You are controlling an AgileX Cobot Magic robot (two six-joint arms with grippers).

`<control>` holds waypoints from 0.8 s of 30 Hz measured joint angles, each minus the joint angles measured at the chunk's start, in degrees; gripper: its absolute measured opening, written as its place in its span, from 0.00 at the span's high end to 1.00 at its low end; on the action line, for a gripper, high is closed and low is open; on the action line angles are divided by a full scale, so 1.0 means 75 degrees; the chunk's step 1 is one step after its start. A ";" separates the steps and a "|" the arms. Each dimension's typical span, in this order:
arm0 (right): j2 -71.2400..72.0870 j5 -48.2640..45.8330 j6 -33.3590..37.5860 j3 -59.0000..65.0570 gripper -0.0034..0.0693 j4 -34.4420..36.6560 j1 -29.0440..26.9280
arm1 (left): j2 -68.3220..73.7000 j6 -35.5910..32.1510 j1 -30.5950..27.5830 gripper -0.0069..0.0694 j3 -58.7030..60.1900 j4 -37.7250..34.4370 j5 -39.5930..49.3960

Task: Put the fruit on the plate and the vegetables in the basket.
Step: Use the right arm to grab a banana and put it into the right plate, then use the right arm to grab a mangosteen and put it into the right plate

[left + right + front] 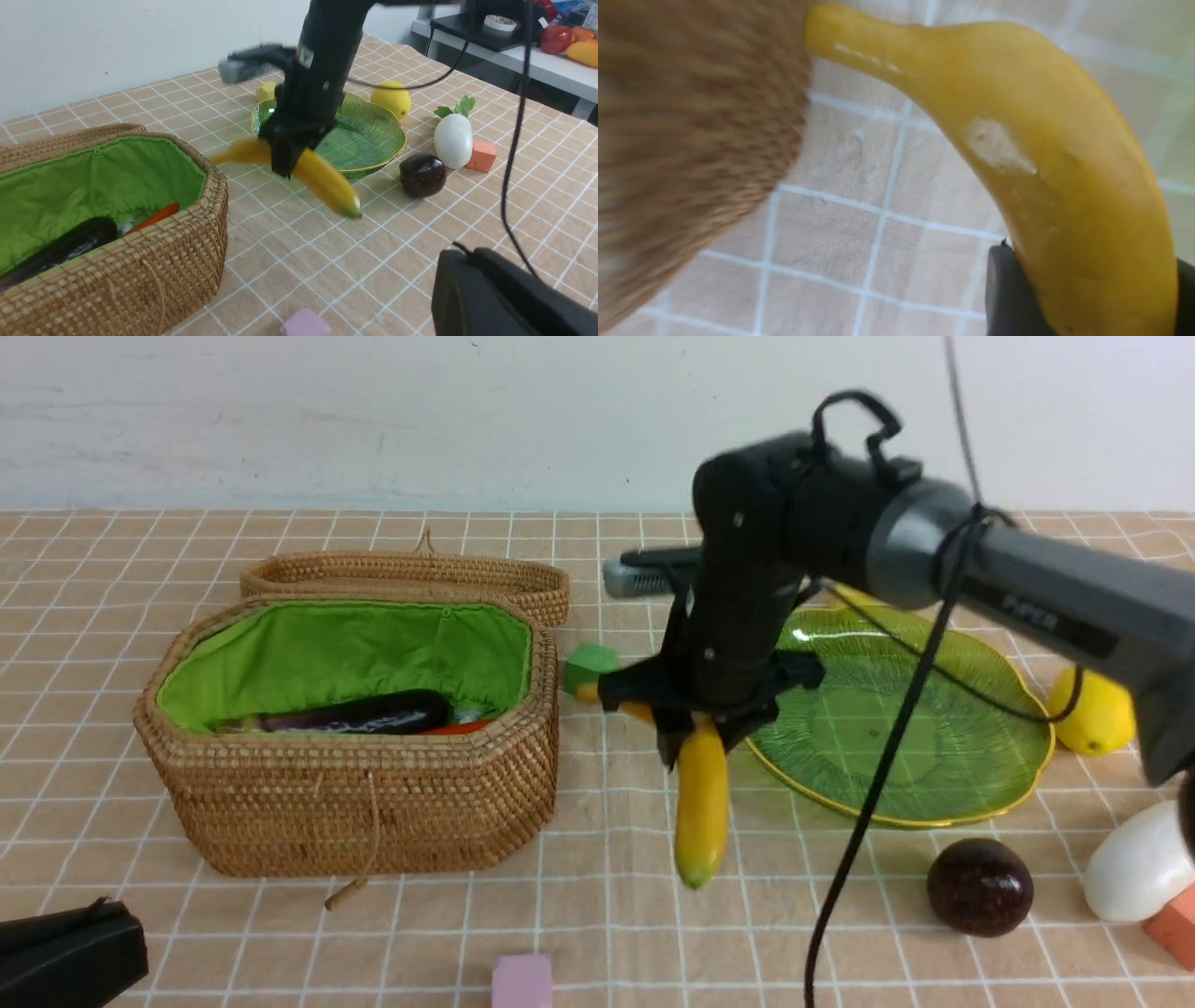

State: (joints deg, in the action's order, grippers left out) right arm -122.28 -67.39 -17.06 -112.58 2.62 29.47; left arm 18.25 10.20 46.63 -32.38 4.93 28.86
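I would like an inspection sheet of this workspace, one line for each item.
Surface: beige tabletop with a white grid.
Job's things: banana gripped; maroon fruit, lemon and white radish outside the green dish; aubergine and carrot in the basket.
Clutter: foam cubes.
Grippers: right shut on the banana; left shut, nothing seen in it.
Cables: black cable hanging from the right arm.
Surroundings: pale wall; side table with more produce.

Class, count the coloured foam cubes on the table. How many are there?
4: green right of the basket; purple nearest the camera; orange beside the white radish; yellow behind the plate. Others may be hidden.
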 joint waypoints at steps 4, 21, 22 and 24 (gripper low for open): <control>0.0393 0.0040 -0.0120 -0.0522 0.52 -0.0452 -0.0869 | 0.0000 0.0000 0.0000 0.93 0.0000 0.0017 -0.0262; -0.0692 0.1009 0.0630 -0.0460 0.05 0.0519 -0.2616 | 0.0000 0.0000 0.0000 0.91 0.0000 0.0188 -0.0263; -0.0556 0.0815 0.0710 -0.0460 0.03 0.0519 -0.2616 | 0.0000 0.0000 0.0000 0.91 0.0000 0.0188 -0.0226; -0.0214 0.0322 0.0961 -0.0460 0.04 0.0519 -0.2616 | 0.0000 0.0000 0.0000 0.91 0.0000 0.0188 -0.0188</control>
State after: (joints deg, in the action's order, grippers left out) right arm -123.89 -64.98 -9.86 -116.03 6.51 9.86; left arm 18.25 10.20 46.63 -32.38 6.35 27.45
